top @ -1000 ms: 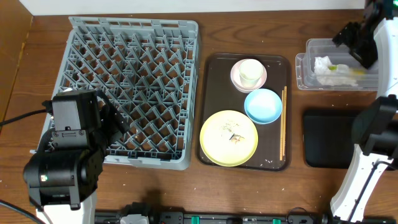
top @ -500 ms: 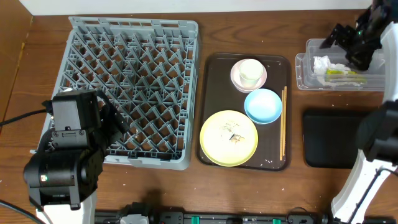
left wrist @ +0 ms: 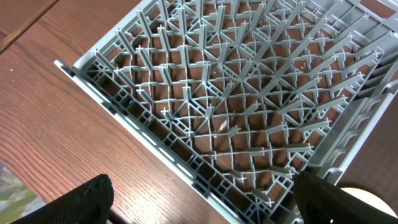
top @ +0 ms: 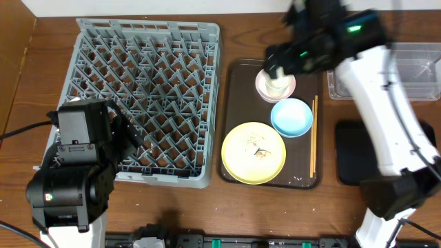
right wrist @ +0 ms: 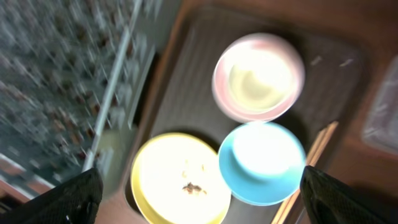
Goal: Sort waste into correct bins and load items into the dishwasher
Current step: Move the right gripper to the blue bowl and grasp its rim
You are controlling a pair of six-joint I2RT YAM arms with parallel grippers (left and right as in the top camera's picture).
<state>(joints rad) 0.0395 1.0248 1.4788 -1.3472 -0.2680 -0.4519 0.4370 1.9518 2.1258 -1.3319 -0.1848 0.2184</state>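
Right gripper (right wrist: 199,180) seen spread, empty, above cream ceramic-looking cup (right wrist: 258,78) on small pink saucer (right wrist: 219,93). Cup judged light, rigid, slick, breakable; rim wall to be pinched. Left gripper (left wrist: 202,180) spread too.

Dish rack (top: 148,83) left of serving tray (top: 238,103), cup (right wrist: 258,78) on saucer (right wrist: 219,90), tub (top: 424,72) far right

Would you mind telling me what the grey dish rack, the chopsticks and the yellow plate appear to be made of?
The dish rack: likely moulded plastic, matt grey, a lattice of thin ribs and pegs. The chopsticks: probably wood or bamboo, pale tan and dull. The yellow plate: smooth, evenly coloured, faint sheen; plastic or glazed ceramic, I cannot tell which.
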